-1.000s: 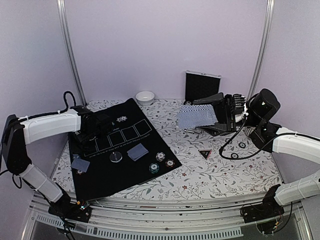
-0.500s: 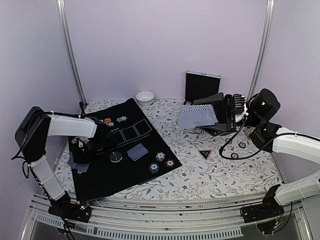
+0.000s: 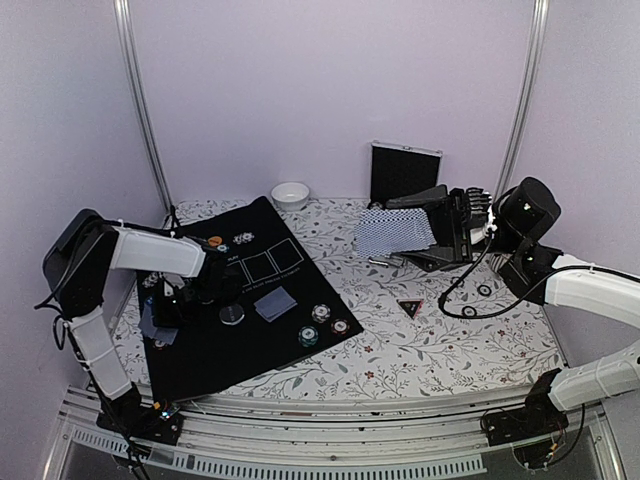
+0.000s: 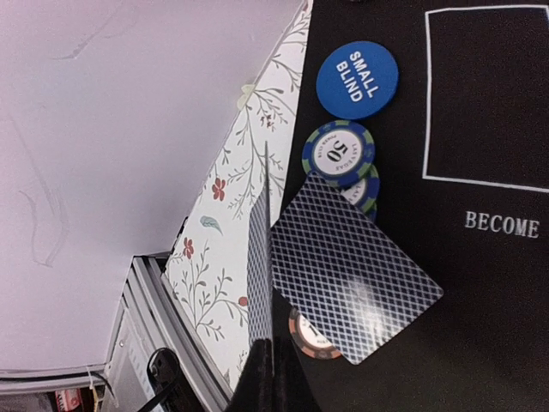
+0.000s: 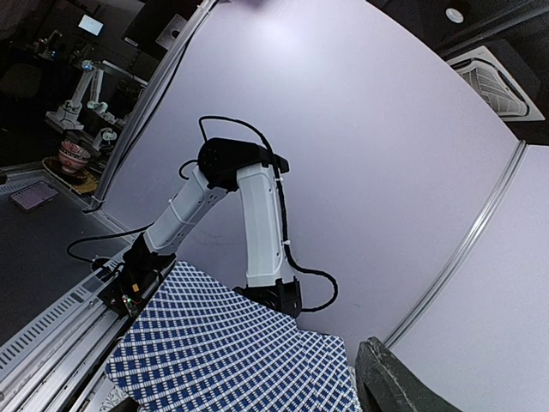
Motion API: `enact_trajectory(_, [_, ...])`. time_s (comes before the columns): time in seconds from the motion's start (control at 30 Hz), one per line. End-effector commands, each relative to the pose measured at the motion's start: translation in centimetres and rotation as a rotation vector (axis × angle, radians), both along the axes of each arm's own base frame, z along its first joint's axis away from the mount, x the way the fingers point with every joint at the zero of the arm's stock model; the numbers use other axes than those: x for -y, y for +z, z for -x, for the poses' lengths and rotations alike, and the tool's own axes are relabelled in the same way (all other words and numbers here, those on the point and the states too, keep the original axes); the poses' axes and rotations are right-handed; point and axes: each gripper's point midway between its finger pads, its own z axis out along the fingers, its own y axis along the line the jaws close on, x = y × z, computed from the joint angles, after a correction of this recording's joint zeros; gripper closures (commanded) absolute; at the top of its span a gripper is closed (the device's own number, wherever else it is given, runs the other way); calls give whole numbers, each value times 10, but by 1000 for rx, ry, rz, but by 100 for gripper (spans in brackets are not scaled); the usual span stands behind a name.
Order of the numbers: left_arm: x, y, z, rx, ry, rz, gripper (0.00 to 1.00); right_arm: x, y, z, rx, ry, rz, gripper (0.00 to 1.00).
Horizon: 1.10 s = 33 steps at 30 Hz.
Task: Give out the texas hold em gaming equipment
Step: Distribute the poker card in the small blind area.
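- Top view: the left pincer is lowered over the left edge of the black mat, just beside a flat card. Its jaws are hidden from this angle.
- The right pincer is raised above the table near the case. It is clamped on a fan of cards, with the patterned backs turned to the camera.
- On the mat are seen a grey button, a face-down pair of cards and three chips towards the right edge.
- The marker lies on the table, off the mat. A bowl stands at the back, near the mat's far corner.
- Left wrist view: the left pincer is closed tight on a held card, which stands upright and is seen almost edge-on.
- The flat card lies on the mat just beside it. It partly covers a 50 chip stack and an orange chip.
- A blue SMALL BLIND disc lies just beside the 50 chip.
- Right wrist view: the fan fills the lower frame. One dark finger is seen at the lower right, and the grip point itself is out of frame.
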Motion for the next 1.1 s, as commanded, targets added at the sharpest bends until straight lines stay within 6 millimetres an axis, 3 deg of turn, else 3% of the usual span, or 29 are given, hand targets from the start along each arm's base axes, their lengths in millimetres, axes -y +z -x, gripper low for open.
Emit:
enact_trajectory(0.0, [11,3,-10,41,0,10,100,6,9,4,30,-5,-28,38])
enact_trajectory(0.43, [9,-8,-4,3,15,-21,100,8,9,5,35,-9,-30,38])
enact_trajectory(0.73, [8,-4,-4,34,19,-12,96,9,10,5,33,-12,-31,38])
enact_trajectory(0.77, [8,-4,-4,32,21,-11,93,9,9,5,32,-10,-30,38])
enact_trajectory(0.8, [9,-5,-4,31,24,-9,76,9,10,5,35,-10,-31,38])
enact_trajectory(0.83, [9,-5,-3,29,27,-8,46,9,10,5,34,-8,-31,38])
enact_trajectory(0.87, [9,-6,-3,29,28,-9,38,9,10,5,33,-8,-31,38])
enact_trajectory(0.97, [10,-6,-4,31,21,-4,27,9,10,5,34,-8,-31,38])
enact_trajectory(1.07, [11,-7,-7,30,13,3,21,9,10,5,33,-9,-31,38])
